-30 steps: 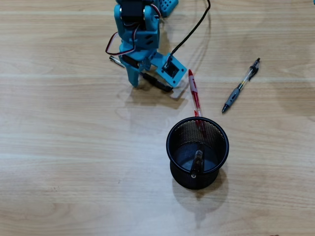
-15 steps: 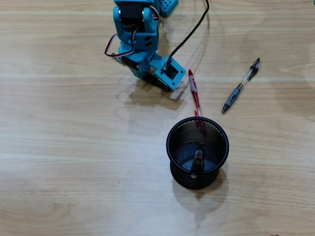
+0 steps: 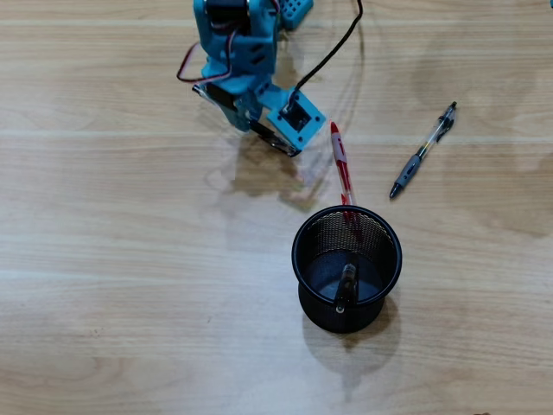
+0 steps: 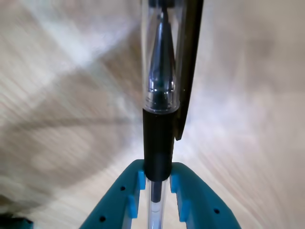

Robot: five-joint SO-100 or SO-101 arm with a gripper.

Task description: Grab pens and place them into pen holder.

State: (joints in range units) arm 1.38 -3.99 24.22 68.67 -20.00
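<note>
Overhead view: pen holder (image 3: 346, 268) on bench (image 3: 130, 285), just right of centre, toward the near edge, one pen (image 3: 346, 286) inside. Second pen (image 3: 342, 166) lies behind it, tip at the holder's rim. Third pen (image 3: 422, 150) well right, apart. Fourth pen (image 4: 159, 129) sits between the jaws near the far edge.

Wrist view: table (image 4: 57, 95) blurred; clear pen (image 4: 159, 71) top cut off.
</note>
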